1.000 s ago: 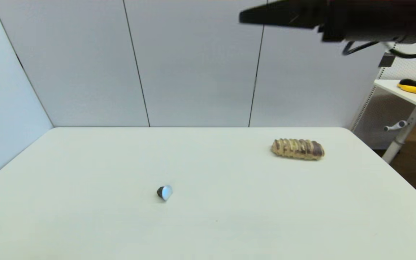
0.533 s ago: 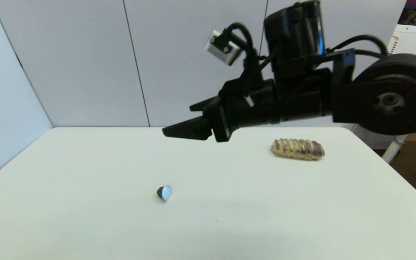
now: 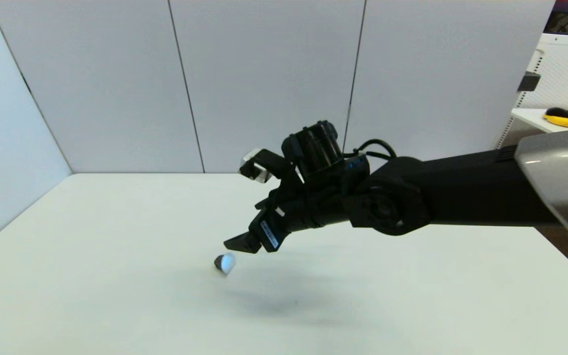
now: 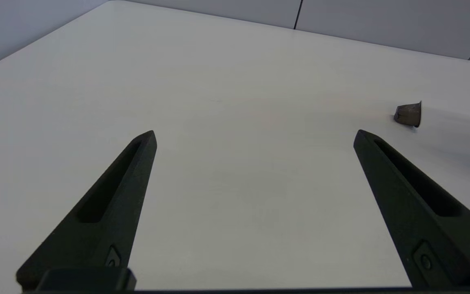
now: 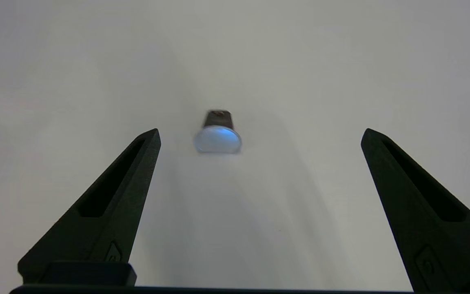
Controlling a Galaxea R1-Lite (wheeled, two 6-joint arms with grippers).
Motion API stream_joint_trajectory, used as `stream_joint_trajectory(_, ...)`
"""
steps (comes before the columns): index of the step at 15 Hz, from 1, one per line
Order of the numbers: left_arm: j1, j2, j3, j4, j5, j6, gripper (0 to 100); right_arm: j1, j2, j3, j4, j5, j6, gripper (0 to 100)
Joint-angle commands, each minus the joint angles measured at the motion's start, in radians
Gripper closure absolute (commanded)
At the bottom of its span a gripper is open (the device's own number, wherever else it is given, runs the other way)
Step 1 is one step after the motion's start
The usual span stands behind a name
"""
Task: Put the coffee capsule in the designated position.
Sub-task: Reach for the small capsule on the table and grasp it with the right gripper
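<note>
The coffee capsule (image 3: 225,263) lies on its side on the white table (image 3: 116,296), left of centre, its pale-blue foil face turned toward the front right. My right gripper (image 3: 238,243) hangs open just above it and to its right, not touching. In the right wrist view the capsule (image 5: 217,136) sits a little ahead of the open gripper (image 5: 259,131), nearer one finger than the other. My left gripper (image 4: 254,136) is open over bare table, with the capsule (image 4: 409,114) off to one side, and it is out of the head view.
My right arm (image 3: 461,195) stretches across the right half of the table and hides what lies behind it. A side table (image 3: 535,117) with a yellow-and-black object (image 3: 562,118) stands at the far right. Grey wall panels close off the back and left.
My right arm has swung down from the top right to the capsule, dropping its open gripper close beside it. The capsule has not moved.
</note>
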Motion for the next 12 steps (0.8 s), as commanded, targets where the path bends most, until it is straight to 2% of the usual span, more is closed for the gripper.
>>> stream_joint_trajectory(1, 0.0, 0.001, 0.0, -0.001, 0.001, -0.001, 0, 0.024, 0.036, 0.149, -0.243, -0.02, -0.003, 0)
stream_joint_trajectory(3, 0.0, 0.001, 0.0, -0.001, 0.001, -0.001, 0, 0.034, 0.021, 0.209, -0.369, -0.022, 0.005, 0)
stream_joint_trajectory(8, 0.0, 0.001, 0.0, -0.001, 0.001, -0.001, 0, 0.068, 0.027, 0.339, -0.57, -0.023, 0.007, 0)
stream_joint_trajectory(12, 0.0, 0.001, 0.0, -0.001, 0.001, -0.001, 0, 0.08, 0.055, 0.365, -0.615, -0.025, 0.01, 0)
